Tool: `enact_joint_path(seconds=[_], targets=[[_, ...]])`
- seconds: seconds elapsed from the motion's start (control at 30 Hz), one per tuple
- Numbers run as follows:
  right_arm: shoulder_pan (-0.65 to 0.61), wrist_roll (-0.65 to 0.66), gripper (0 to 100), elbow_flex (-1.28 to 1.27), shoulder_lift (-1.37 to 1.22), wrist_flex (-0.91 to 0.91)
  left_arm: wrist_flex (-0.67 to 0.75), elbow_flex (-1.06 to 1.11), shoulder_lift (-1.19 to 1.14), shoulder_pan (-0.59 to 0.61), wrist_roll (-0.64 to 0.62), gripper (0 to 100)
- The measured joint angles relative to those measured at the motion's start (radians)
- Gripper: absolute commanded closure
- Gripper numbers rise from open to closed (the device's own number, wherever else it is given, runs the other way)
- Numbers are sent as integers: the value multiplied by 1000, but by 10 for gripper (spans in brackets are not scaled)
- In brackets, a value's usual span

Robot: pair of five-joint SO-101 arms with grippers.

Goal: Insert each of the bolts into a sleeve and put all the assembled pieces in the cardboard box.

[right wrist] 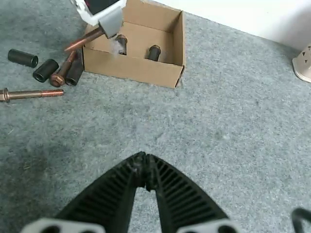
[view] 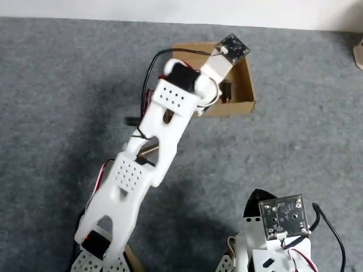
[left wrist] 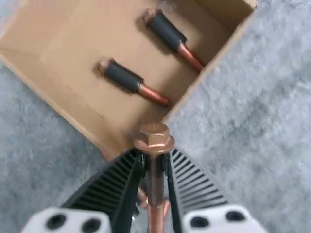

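Observation:
My left gripper is shut on a bare copper bolt, hex head outward, at the near corner of the cardboard box. Two sleeved bolts lie inside the box. In the right wrist view the left gripper hangs over the box with the bolt's shaft sticking out. Beside the box lie two black sleeves, a bolt with a sleeve and a long bolt. My right gripper is shut and holds nothing, well back from the box.
Grey carpet covers the table. The left arm stretches from the front left to the box at the back middle. The right arm sits at the front right. A pale object stands at the far right edge.

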State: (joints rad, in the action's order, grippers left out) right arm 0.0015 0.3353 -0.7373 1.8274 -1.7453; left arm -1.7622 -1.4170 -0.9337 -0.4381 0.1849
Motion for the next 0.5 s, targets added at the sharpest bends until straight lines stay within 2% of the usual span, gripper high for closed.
enact_joint_path(seconds=[0.5], targets=[[0, 0, 993, -12, 0, 2, 0, 565, 535, 104, -32, 994]])
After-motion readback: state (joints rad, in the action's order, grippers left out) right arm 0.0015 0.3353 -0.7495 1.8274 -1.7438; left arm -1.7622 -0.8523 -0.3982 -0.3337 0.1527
